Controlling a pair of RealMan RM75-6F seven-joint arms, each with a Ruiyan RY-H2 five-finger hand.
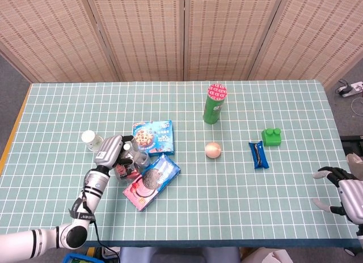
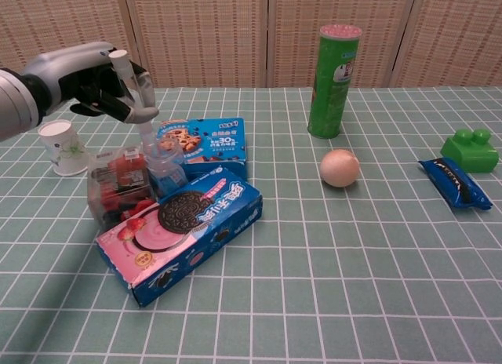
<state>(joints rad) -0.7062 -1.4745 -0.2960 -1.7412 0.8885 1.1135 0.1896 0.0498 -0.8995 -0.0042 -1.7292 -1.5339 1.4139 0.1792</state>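
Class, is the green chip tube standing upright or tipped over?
Upright: the green chip tube stands on its base on the table, lid on top.

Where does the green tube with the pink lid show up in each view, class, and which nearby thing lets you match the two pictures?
Head view: the green tube stands upright right of centre, in the far half of the table.
Chest view: it stands tall near the top, right of centre.
Shared landmark: the pale ball lies just in front of it in both.
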